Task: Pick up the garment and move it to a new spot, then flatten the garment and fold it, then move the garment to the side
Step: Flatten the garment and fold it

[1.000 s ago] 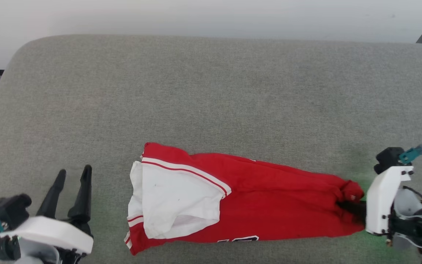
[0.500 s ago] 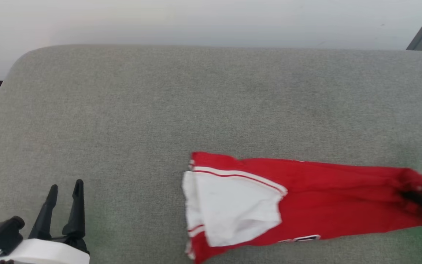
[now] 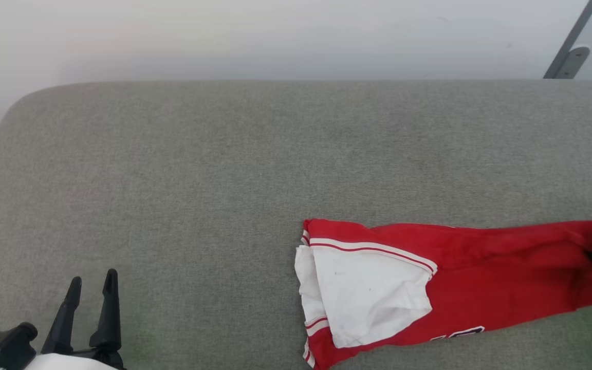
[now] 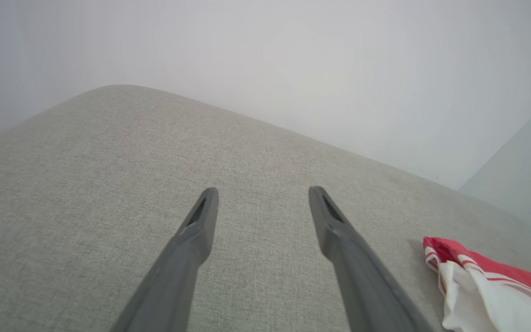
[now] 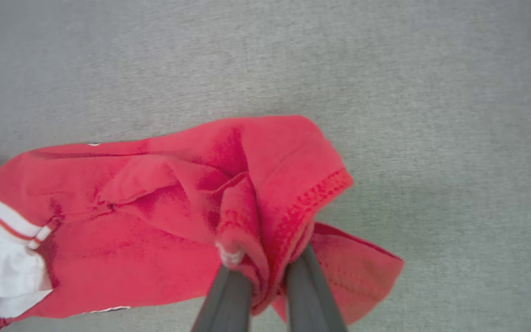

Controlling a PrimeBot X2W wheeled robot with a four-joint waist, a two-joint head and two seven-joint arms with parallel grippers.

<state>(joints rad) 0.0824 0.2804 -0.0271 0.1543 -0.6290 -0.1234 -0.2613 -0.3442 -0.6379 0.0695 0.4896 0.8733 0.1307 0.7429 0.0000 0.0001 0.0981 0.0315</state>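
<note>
Your right gripper (image 5: 265,272) is pinching the garment (image 3: 481,277) by its bunched hem; left gripper (image 4: 262,193) is gaping empty. Pull low, steadily.

A bright red garment (image 3: 486,272). Its sleeve (image 3: 373,298) is white with a few faint dark specks, edged by a striped band (image 3: 373,249) of white and red. On the garment's lower edge runs a scrap of black lettering (image 3: 458,334) outlined in white. Red stitching (image 5: 321,193) lines its hem. The cushion (image 3: 224,180) under the garment is pale grey with a fine woven fleck. The wall (image 3: 275,36) beyond is plain off-white. The left gripper (image 3: 93,276), left of the garment, has black fingers. The right gripper (image 5: 265,276), at the garment's right end, has dark grey ones.
</note>
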